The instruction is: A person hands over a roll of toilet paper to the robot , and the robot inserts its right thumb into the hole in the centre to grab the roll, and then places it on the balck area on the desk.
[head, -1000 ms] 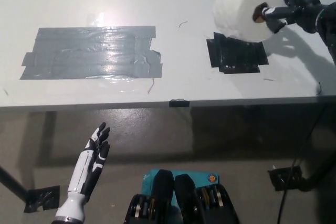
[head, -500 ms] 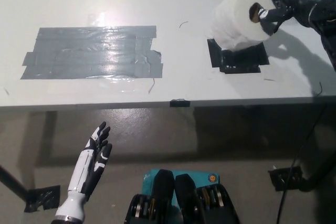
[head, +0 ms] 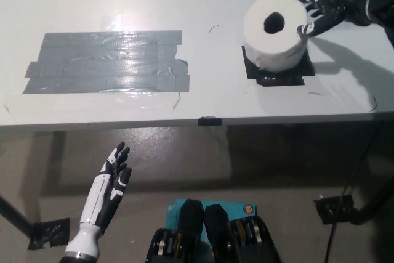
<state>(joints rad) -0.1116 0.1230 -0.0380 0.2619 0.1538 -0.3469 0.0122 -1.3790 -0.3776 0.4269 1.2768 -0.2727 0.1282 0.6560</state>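
**Roll settling on the black patch; release nearly complete**

Head view: the toilet paper roll [head: 275, 31] is still tipped toward the camera on the black tape patch [head: 274, 68], core hole facing up, so placement looks nearly done. The right hand [head: 324, 12] sits just beside the roll, fingers spread, holding nothing; half a second ago its thumb was in the core and the roll was tilted more. Settling and withdrawal remain. The left hand [head: 109, 193] rests open, well below the desk edge [head: 184, 121].

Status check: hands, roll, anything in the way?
Right hand open, fingers spread beside the roll. Toilet paper roll still tilted on the black patch, hole up. Left hand open, below the desk edge. Nothing in the way.
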